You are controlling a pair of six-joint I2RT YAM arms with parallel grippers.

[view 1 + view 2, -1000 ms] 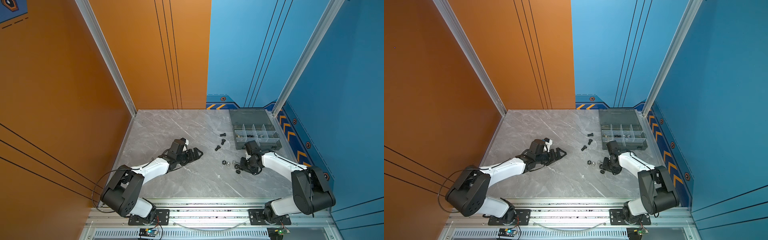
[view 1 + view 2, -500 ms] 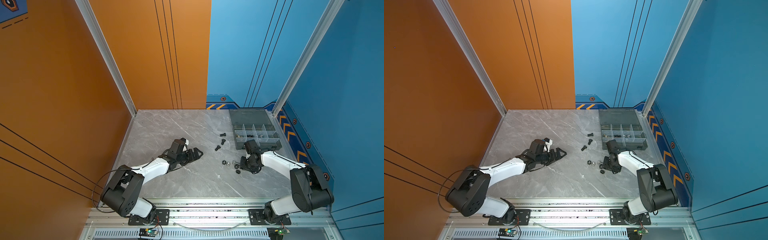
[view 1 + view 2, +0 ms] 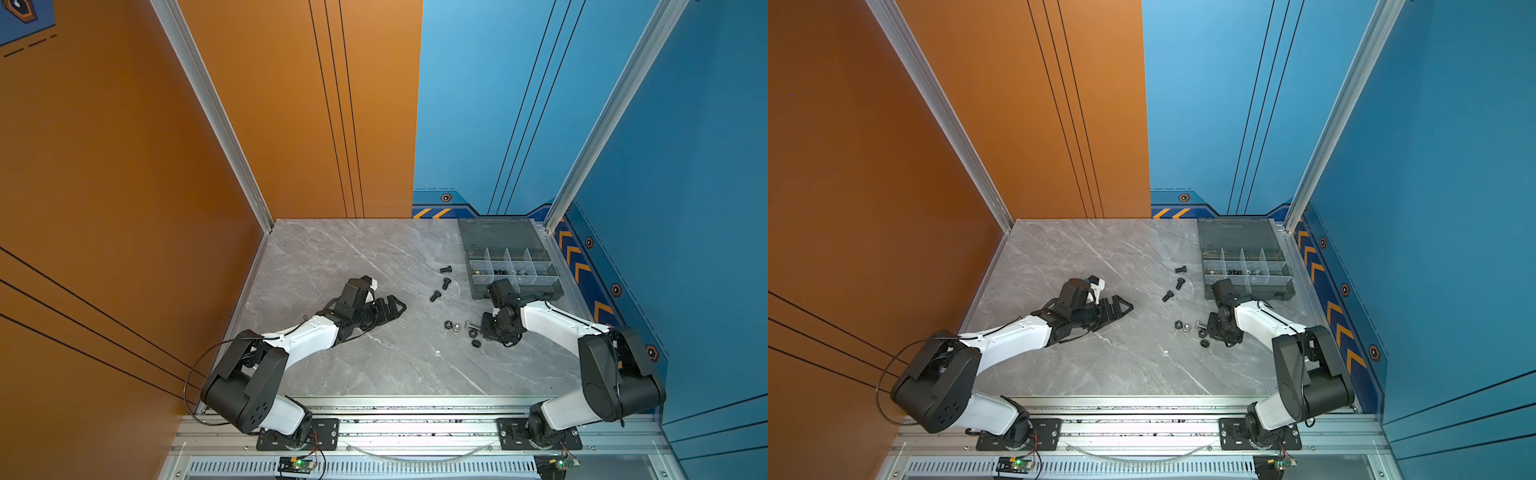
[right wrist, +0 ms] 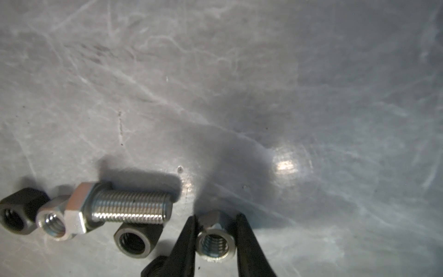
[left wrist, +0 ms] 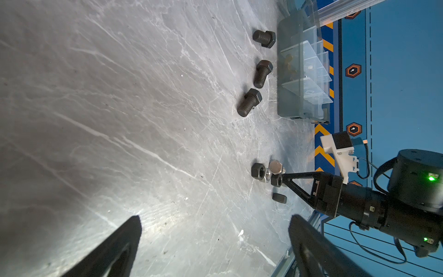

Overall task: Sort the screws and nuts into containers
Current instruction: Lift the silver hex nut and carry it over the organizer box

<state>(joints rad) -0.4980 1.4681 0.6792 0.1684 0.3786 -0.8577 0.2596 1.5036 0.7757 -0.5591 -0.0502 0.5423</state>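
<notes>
Grey surface (image 3: 353, 257) with pale marble veining, scuffed and glossy, with glare spots in the wrist views. Closed in by an orange wall (image 3: 124, 166) on the left and back left, blue walls (image 3: 685, 187) on the back right and right, slanting aluminium posts (image 3: 217, 124) at the corners, and an orange-chevron skirting (image 3: 579, 266) low along the blue side. Aluminium rail (image 3: 415, 415) across the near edge, carrying both arm bases. In the far right corner, the containers (image 3: 540, 257): compartments of a smoky grey divided box, lid (image 3: 498, 235) opened flat toward the back wall. Small hardware in the nearer row, too small to tell apart. Just left of the box, three black screws (image 3: 446, 284) on their sides, apart from one another. Nearer the front, a tight cluster: a silver screw (image 4: 129, 208) on its side, head against a silver nut (image 4: 54, 221), a black nut (image 4: 16, 213) beyond that, and a second black nut (image 4: 136, 239) against the shank. A lone black piece (image 3: 476, 343) slightly nearer the rail. At the cluster's edge, the right pincer (image 4: 217, 217), low at the surface and closed on a silver hex nut (image 4: 215, 242), one finger against each side. Left of the middle, the left pincer (image 5: 214, 220), apart from all the hardware, spread wide with nothing between the fingers.
</notes>
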